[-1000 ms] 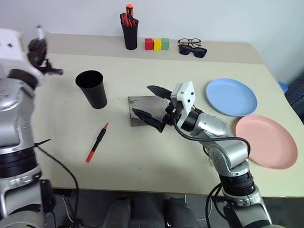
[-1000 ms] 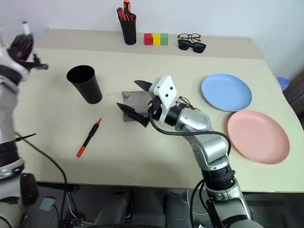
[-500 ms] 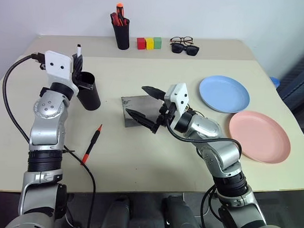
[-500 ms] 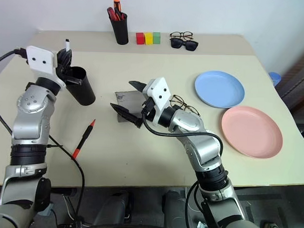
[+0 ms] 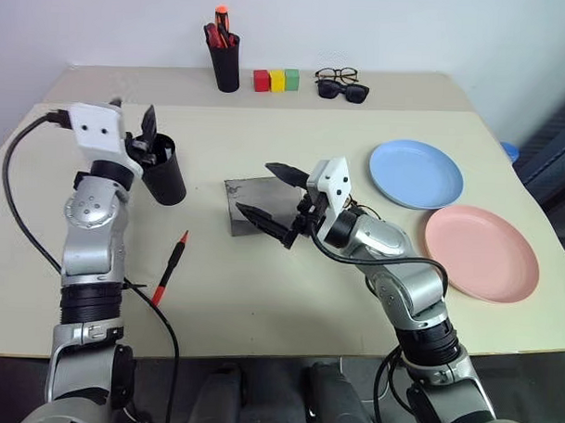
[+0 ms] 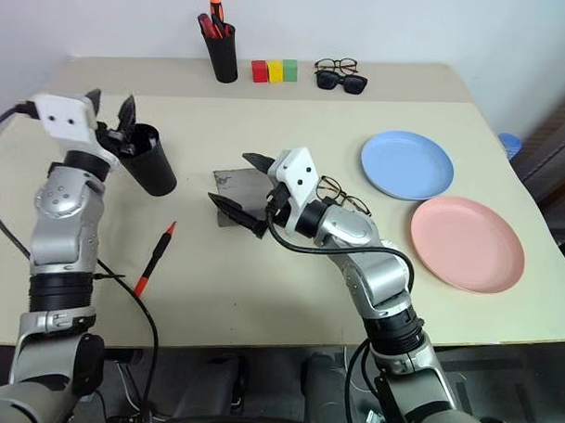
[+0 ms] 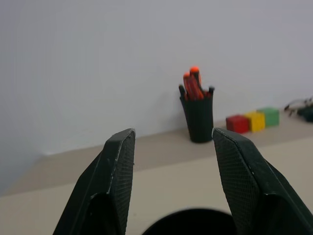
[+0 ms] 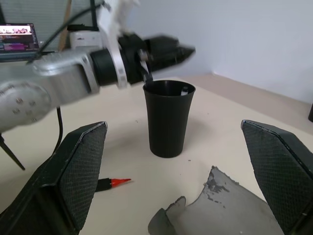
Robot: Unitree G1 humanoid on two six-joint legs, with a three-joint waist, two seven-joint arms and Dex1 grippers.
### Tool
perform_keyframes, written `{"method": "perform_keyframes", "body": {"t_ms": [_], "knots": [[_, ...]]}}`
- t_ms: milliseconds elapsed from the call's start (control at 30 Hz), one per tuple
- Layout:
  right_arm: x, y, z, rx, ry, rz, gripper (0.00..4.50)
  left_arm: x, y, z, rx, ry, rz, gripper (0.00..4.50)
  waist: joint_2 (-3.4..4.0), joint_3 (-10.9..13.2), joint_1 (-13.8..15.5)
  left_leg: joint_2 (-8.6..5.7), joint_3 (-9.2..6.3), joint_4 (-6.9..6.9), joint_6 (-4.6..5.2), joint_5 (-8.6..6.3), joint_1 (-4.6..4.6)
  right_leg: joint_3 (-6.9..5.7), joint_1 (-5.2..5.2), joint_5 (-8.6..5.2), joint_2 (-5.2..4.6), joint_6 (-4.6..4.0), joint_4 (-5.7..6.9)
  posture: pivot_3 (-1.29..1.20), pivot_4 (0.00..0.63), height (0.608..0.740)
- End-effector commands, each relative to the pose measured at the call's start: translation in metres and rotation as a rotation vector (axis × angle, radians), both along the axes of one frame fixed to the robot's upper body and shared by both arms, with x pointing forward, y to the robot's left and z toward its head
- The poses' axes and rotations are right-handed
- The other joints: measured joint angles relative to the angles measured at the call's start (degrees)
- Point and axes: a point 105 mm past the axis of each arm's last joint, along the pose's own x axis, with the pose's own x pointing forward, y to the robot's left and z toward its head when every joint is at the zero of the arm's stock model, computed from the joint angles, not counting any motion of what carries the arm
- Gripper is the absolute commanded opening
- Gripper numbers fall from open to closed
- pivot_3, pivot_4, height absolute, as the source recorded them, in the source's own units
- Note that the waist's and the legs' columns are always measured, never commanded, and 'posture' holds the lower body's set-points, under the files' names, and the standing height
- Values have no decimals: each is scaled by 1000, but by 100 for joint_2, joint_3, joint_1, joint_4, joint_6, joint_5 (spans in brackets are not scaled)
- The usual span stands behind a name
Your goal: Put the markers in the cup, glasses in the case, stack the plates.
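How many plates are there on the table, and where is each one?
2. The blue plate lies on the table's right side; the pink plate lies beside it, nearer the robot. They are not stacked yet.

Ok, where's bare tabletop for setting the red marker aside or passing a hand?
Free: the near strip between the red marker and the pink plate, and the stretch between the grey case and the far pen holder. Crowded: around the black cup under the left gripper, and the case under the right gripper.
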Motion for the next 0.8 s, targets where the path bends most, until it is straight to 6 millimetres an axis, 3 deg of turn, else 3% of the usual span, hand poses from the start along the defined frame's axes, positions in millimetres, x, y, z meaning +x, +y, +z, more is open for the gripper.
{"method": "perform_keyframes", "body": {"t_ms": [33, 100, 167, 200, 367, 500, 700, 800], "knots": [[-2, -5, 9, 12, -46, -3, 4500, -31, -24, 25, 31, -21, -202, 2815, 0, 0, -6, 1, 0, 0, 0, 0, -2, 0, -1, 0, -1, 0, 0, 0, 150, 740], [1, -10, 9, 3, -48, -15, 4500, -50, -36, 19, 53, 75, -319, 3344, 2, 1, -15, 2, 0, 0, 0, 0, -2, 2, -3, 0, 0, 0, 1, 0, 150, 740], [4, -15, 10, -6, -50, -21, 4500, -61, -38, 0, 100, 251, -339, 4287, 2, 1, -21, 4, 0, -1, 0, 0, -2, 3, -3, 0, 0, 0, 3, 0, 150, 740], [4, -18, 11, -15, -52, -10, 4500, -65, -36, -14, 142, 359, -319, 4400, 6, 3, -14, 5, 0, -1, 0, 0, 0, 3, -2, 0, 2, 0, 4, 0, 150, 740], [2, -25, 18, -61, -62, 71, 4500, -81, -30, -76, 248, 799, -220, 4400, 10, 7, 1, 2, -3, -1, 1, 0, 30, 2, 29, -2, 8, -2, 2, 0, 150, 740], [-4, -22, 19, -92, -66, 139, 4500, -89, -36, -117, 129, 1086, -218, 4400, 9, 8, 14, 1, -5, 0, 1, 0, 35, -1, 41, -2, 8, -1, -5, 0, 150, 740], [-17, -12, 13, -96, -46, 204, 4500, -93, -39, -145, 90, 1254, -182, 4400, 9, 7, -16, 4, -3, -5, 1, 0, 35, 2, 28, -2, 11, -1, 0, 0, 150, 740], [-20, -9, 10, -95, -36, 210, 4500, -93, -32, -152, 98, 1282, -124, 3129, 10, 6, -9, 6, -5, -7, -1, 0, 35, 3, 29, -2, 8, -2, 0, 0, 150, 740]]}}
